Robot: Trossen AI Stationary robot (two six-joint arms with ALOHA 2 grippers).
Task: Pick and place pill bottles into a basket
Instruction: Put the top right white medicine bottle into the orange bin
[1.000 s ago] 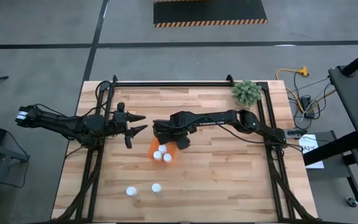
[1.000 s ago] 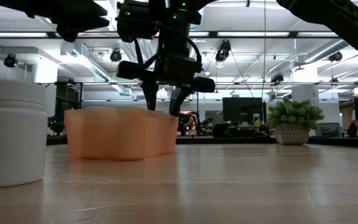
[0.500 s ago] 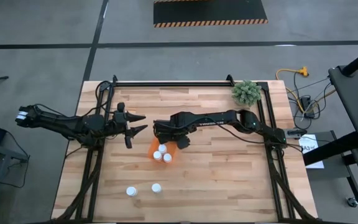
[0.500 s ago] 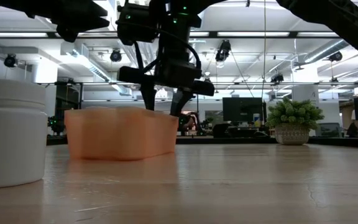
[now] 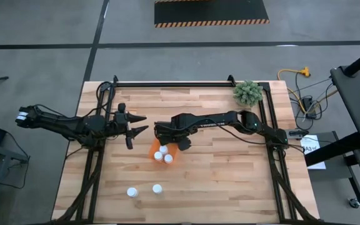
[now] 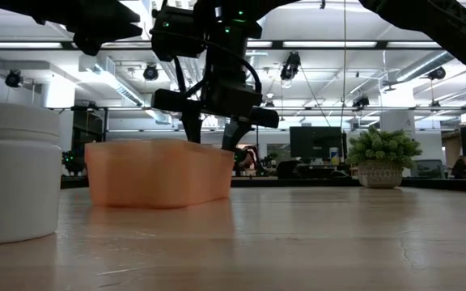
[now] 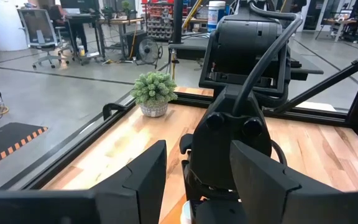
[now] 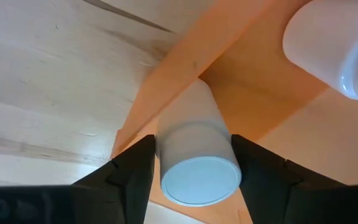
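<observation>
right gripper [image 5: 165, 145] sits over the far end of the basket [image 5: 157, 149] w/ a pill bottle [image 8: 194, 162] between its fingers, standing upright in the corner, cap up. fingers look loosened but cant tell if it's let go. left gripper [image 5: 137, 125] waits nearby to the left, partly spread, empty.

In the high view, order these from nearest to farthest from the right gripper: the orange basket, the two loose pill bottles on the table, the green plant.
1. Orange basket: directly under the right gripper.
2. Two loose pill bottles: toward the table's near edge; too close to rank between them.
3. Green plant: far right corner.
</observation>
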